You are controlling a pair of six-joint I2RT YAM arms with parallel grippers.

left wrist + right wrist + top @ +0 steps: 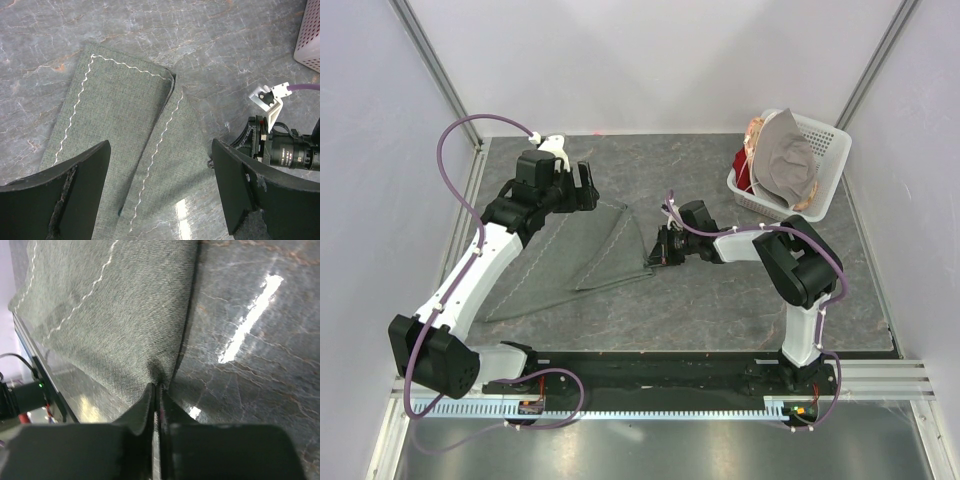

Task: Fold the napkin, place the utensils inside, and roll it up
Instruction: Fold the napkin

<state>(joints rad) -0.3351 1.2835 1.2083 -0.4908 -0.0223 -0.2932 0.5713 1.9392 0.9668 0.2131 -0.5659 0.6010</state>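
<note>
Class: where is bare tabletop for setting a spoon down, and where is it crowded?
Bare: far strip between left gripper and basket; near stretch between napkin and right arm's base. Crowded: the napkin edge the right gripper pinches.

The napkin (570, 262) is spread on the table (740, 300), left of centre. The basket (828, 148) is set at the far right corner, with a cloth (788, 165) laid in it. The right gripper (655, 250) is placed at the napkin's right edge, the left gripper (584, 192) over its far end.

White basket (828, 142) far right, pale cloth (788, 162) draped inside.
</note>
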